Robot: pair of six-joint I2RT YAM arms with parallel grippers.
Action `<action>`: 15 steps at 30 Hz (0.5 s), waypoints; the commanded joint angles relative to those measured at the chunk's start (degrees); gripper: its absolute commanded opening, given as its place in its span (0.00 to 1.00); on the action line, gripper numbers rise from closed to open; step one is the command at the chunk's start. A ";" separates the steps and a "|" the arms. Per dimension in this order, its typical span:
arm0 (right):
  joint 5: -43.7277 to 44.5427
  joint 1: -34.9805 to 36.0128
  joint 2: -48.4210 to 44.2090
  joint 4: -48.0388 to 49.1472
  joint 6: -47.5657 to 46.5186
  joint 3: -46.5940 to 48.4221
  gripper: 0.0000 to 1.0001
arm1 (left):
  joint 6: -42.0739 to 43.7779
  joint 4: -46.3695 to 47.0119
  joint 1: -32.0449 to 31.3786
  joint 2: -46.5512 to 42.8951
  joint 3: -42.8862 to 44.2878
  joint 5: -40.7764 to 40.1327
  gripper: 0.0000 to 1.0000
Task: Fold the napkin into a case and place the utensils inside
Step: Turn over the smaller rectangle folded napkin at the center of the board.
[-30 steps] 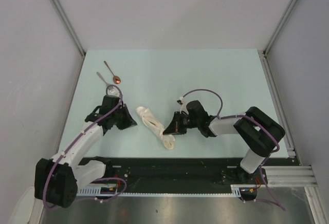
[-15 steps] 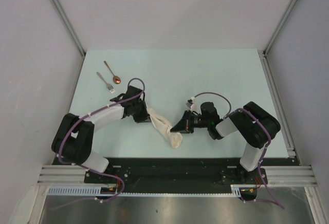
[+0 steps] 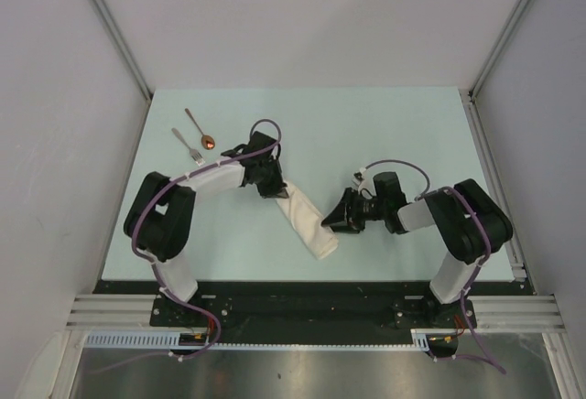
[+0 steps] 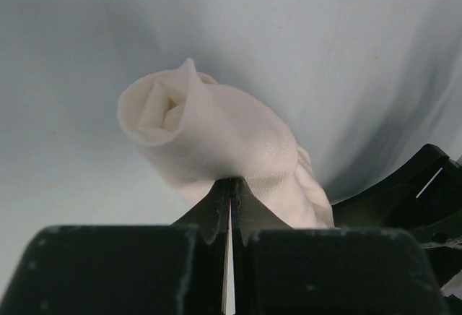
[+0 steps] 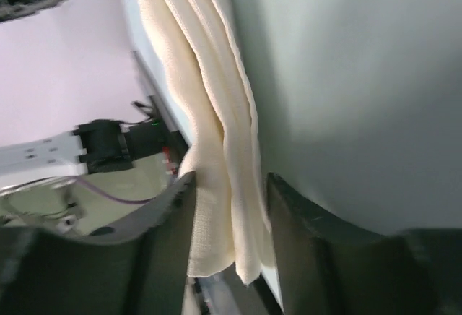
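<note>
At the far left of the table (image 3: 385, 134) lie the fork (image 3: 188, 145) and, just beside it, the spoon (image 3: 200, 129) with its copper bowl; both are well apart from the cloth. The left gripper (image 3: 274, 188) is closed tight on the upper end of the napkin (image 3: 307, 223). In the left wrist view its jaws pinch one edge of the cloth, which looks rolled into a loose tube with an open mouth. The napkin lies as a narrow long strip on the table, going diagonally toward the near edge. At its lower end is the right gripper (image 3: 331, 222). Its jaws stand moderately apart, and in the right wrist view the folded cloth passes between the two fingers (image 5: 170, 235) without being squeezed.
</note>
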 commanded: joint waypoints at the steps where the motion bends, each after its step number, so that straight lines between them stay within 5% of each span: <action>1: 6.81 -2.28 -8.19 -28.71 -16.53 8.18 0.54 | -0.44 -0.55 -1.32 3.68 6.63 -0.33 0.00; 7: 31.93 -1.50 -17.26 -59.78 -28.05 21.02 0.65 | 0.17 -1.52 -1.59 7.37 11.65 -0.42 0.00; 15: 30.47 12.89 -21.05 -56.77 -20.78 21.92 0.60 | 3.60 -3.19 -1.50 10.62 16.23 1.51 0.00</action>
